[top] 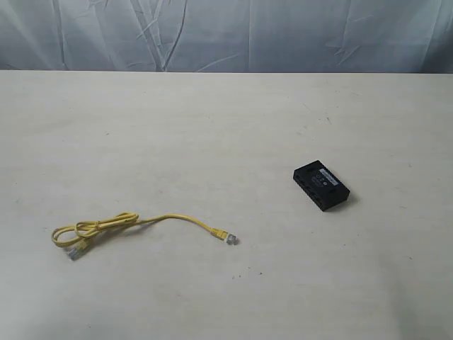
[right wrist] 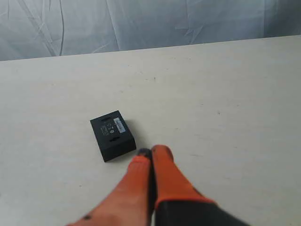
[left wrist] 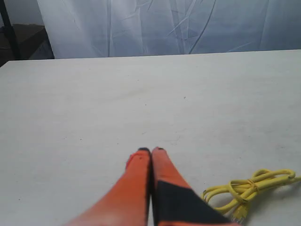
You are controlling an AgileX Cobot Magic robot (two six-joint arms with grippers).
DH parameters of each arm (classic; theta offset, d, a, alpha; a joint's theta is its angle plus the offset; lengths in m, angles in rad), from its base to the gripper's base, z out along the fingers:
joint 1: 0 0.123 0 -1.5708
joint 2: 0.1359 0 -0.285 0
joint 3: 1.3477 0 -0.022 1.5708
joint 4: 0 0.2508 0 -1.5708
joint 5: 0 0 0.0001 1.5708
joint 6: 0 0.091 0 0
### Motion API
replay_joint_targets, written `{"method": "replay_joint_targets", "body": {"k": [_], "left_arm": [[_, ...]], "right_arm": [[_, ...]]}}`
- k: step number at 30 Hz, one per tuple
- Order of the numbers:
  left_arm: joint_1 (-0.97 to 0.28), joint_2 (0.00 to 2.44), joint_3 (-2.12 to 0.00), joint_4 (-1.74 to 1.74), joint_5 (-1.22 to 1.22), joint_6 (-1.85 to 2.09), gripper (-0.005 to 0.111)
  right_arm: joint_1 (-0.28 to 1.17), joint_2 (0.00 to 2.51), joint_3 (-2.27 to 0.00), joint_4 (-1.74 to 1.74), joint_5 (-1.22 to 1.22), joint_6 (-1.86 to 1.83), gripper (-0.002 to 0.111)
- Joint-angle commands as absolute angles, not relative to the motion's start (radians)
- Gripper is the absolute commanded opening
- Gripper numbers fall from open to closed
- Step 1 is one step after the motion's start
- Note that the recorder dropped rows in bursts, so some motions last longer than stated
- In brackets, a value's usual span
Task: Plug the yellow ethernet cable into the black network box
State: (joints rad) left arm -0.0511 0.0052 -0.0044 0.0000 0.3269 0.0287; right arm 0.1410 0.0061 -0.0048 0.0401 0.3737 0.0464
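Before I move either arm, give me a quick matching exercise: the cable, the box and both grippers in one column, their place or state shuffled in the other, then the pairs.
Column one
1. yellow ethernet cable
2. black network box
3. left gripper
4. right gripper

Column two
A. shut and empty, with the box lying close to its tips
B. on the left of the exterior view, partly coiled, both plugs loose
C. shut and empty, with yellow loops lying beside it
D. on the right of the exterior view, nothing plugged in

Pairs: 1-B, 2-D, 3-C, 4-A
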Motion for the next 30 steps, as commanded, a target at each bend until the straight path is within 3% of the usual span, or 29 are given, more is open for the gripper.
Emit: {"method": "replay_joint_targets", "body": {"k": [1,11,17,30], "left_arm": [[-0.051,0.000,0.000,0.015,0.310,0.026,0.000],[-0.051,0.000,0.000,0.015,0.291,0.026,0.000],[-0.051,0.000,0.000,0.015,0.013,0.026,0.000],[-0.051,0.000,-0.024,-0.026,-0.242,0.017,0.000]], "right_arm": [[0.141,0.000,0.000,0.047,0.364,0.045,-0.001],[0.141,0.000,0.000,0.047,0.364,0.045,-0.001],[0.141,0.000,0.000,0.047,0.364,0.045,-0.001],[0.141,0.000,0.000,0.047,0.362,0.045,-0.001]]}}
